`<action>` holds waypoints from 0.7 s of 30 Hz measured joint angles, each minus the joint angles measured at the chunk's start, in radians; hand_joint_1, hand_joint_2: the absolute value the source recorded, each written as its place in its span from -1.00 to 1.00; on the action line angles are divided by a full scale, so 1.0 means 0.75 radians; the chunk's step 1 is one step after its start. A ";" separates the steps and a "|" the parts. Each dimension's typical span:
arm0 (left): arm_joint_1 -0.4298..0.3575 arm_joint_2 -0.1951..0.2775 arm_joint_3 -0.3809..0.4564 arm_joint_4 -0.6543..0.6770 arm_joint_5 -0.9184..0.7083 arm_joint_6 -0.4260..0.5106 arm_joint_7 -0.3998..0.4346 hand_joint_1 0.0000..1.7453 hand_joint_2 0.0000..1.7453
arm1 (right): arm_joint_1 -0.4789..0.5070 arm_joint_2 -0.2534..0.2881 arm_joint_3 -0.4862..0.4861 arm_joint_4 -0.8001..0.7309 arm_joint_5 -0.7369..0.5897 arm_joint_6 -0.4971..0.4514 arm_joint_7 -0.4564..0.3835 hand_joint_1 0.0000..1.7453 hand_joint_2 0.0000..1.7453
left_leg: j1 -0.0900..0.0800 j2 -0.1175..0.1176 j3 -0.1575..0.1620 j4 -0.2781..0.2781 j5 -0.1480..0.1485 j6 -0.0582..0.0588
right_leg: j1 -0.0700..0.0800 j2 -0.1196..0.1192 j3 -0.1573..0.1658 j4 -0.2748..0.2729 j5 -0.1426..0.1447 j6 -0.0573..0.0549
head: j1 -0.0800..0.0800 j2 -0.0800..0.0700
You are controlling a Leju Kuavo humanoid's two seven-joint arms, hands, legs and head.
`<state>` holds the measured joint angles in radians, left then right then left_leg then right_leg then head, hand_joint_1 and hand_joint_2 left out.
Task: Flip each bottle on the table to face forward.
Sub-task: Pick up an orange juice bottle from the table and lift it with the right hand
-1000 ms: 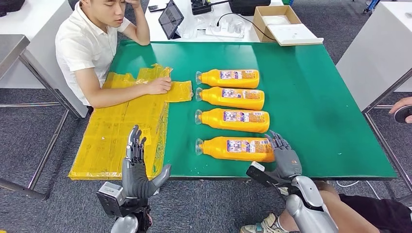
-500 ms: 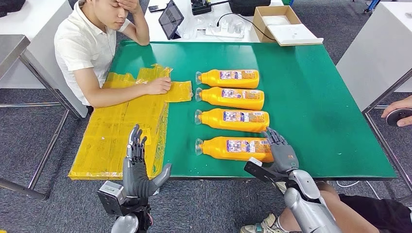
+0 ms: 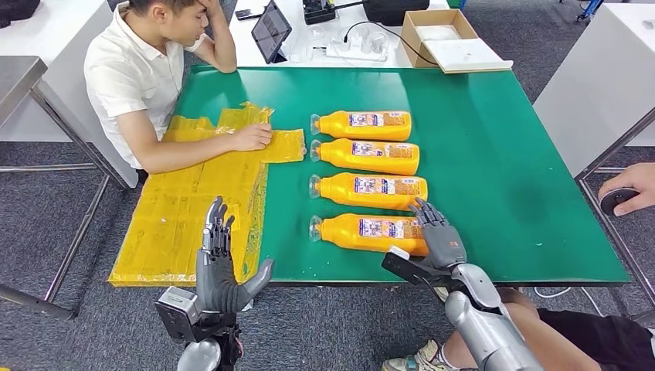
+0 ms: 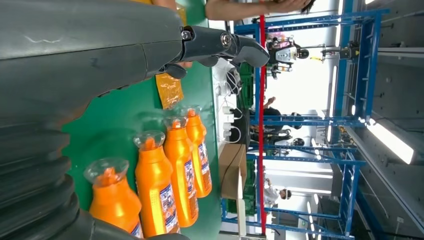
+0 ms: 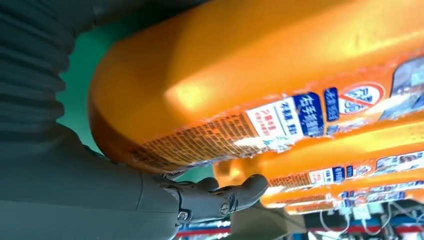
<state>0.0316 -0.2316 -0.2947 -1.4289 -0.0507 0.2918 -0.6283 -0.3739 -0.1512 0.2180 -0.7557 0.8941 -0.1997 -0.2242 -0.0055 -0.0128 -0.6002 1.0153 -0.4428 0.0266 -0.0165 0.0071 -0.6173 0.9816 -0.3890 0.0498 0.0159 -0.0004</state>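
Several orange bottles lie in a row on the green table [image 3: 502, 170], clear caps to the left and printed labels up. My right hand [image 3: 440, 239] is laid over the base end of the nearest bottle [image 3: 363, 233], fingers spread across it, and the bottle still lies on the table. In the right wrist view that bottle [image 5: 240, 65] sits close against the palm, with the thumb [image 5: 220, 197] beside it. The second bottle [image 3: 371, 190] lies just beyond the fingertips. My left hand [image 3: 218, 270] is raised in front of the table's near edge, fingers apart and holding nothing.
A person [image 3: 139, 77] sits at the table's left corner with a hand on flat yellow bags [image 3: 201, 209]. Another person's hand [image 3: 629, 185] holds a dark object at the right edge. A cardboard box [image 3: 444, 35] and a tablet [image 3: 272, 29] stand behind the table.
My right hand has slid forward and left over the nearest bottle's base, and that bottle has shifted slightly away from me. The left hand has stayed still.
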 joint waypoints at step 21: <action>-0.016 0.000 -0.019 0.027 0.027 0.005 -0.003 -1.00 1.00 | -0.139 -0.006 0.053 0.224 -0.130 0.166 -0.012 1.00 1.00 | 0.000 0.006 0.022 0.000 -0.003 0.001 | 0.001 0.006 0.019 -0.002 -0.001 -0.001 | 0.001 0.000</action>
<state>0.0198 -0.2316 -0.3086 -1.4088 -0.0308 0.2959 -0.6306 -0.4780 -0.1558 0.2581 -0.5879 0.7968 -0.0750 -0.2335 -0.0054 -0.0082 -0.5833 1.0152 -0.4453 0.0271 -0.0157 0.0113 -0.6028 0.9804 -0.3896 0.0493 0.0163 -0.0004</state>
